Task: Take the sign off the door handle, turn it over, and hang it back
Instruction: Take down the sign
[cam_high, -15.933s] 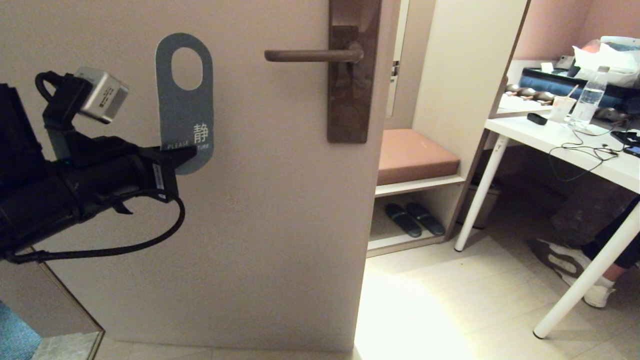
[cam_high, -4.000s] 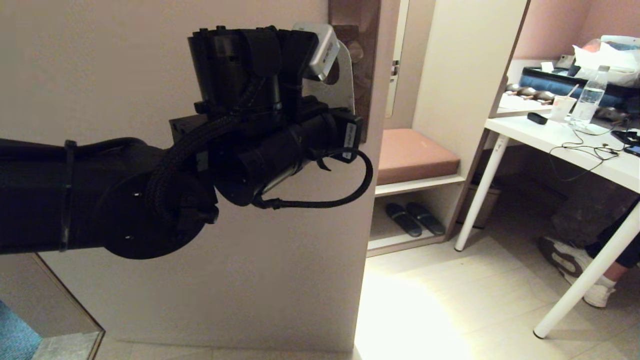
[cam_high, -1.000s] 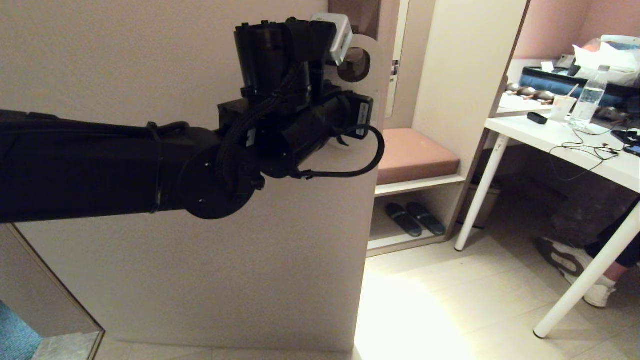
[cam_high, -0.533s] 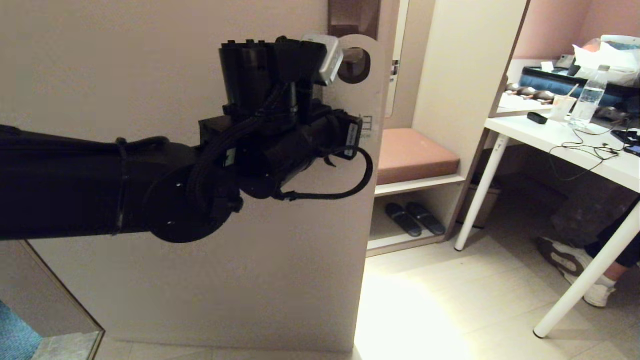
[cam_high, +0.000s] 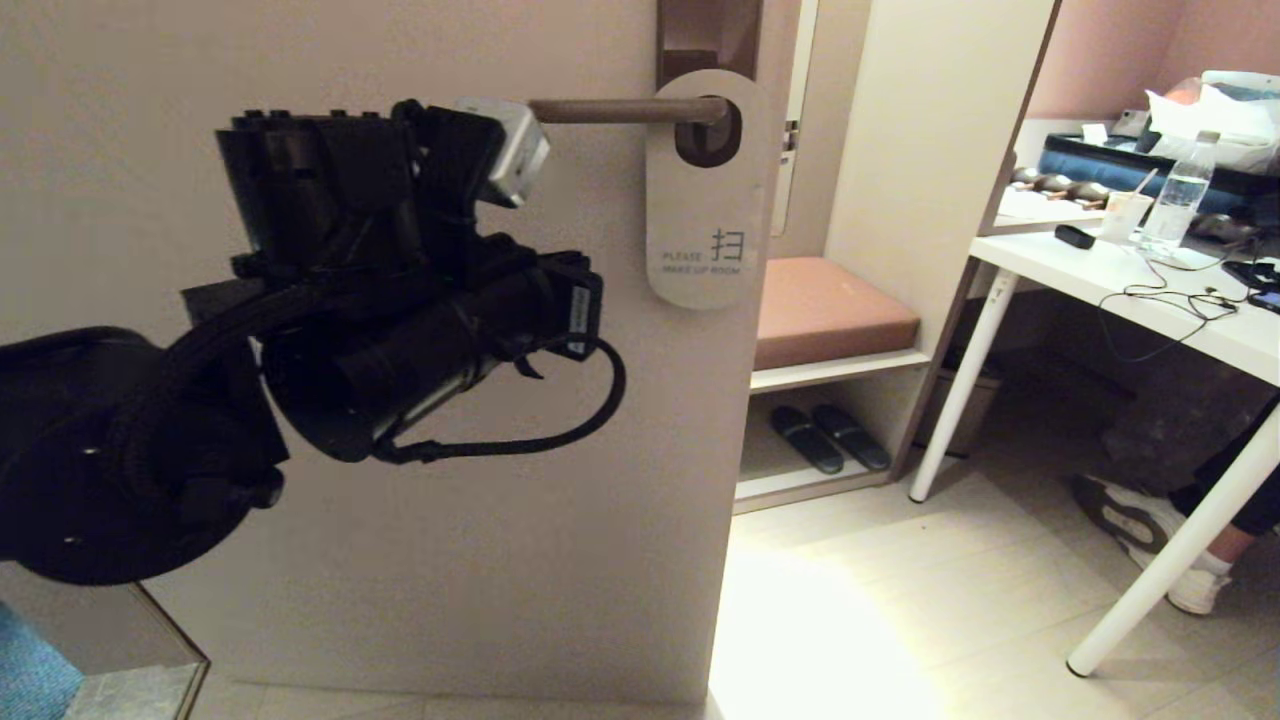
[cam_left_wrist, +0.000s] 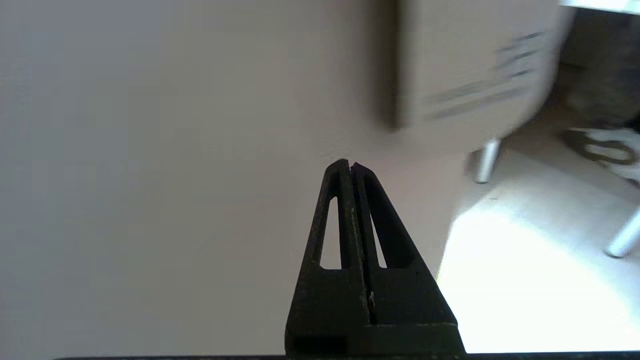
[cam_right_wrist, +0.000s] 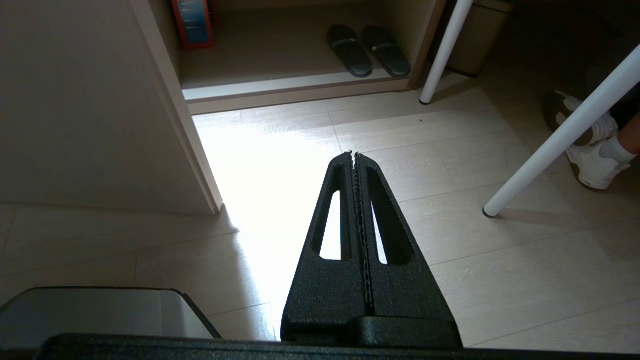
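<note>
The sign (cam_high: 705, 200) hangs by its oval hole on the door handle (cam_high: 620, 110), white side out, reading "PLEASE MAKE UP ROOM". The handle's brown backplate (cam_high: 708, 35) shows above the card. My left arm sits left of the sign, apart from it, and its fingers are hidden behind the wrist in the head view. In the left wrist view my left gripper (cam_left_wrist: 351, 164) is shut and empty, facing the door, with the sign (cam_left_wrist: 470, 65) blurred off to one side. My right gripper (cam_right_wrist: 354, 155) is shut with nothing in it, pointing down at the floor.
The beige door (cam_high: 300, 60) fills the left half. Beyond its edge are a bench niche with a brown cushion (cam_high: 830, 310) and slippers (cam_high: 830, 437). A white table (cam_high: 1130, 290) with clutter and a seated person's foot (cam_high: 1140, 530) stand at the right. A bin (cam_right_wrist: 100, 312) sits under the table.
My left arm has pulled back to the left, away from the handle. The sign, half hidden by the wrist half a second ago, now hangs free on the lever.
</note>
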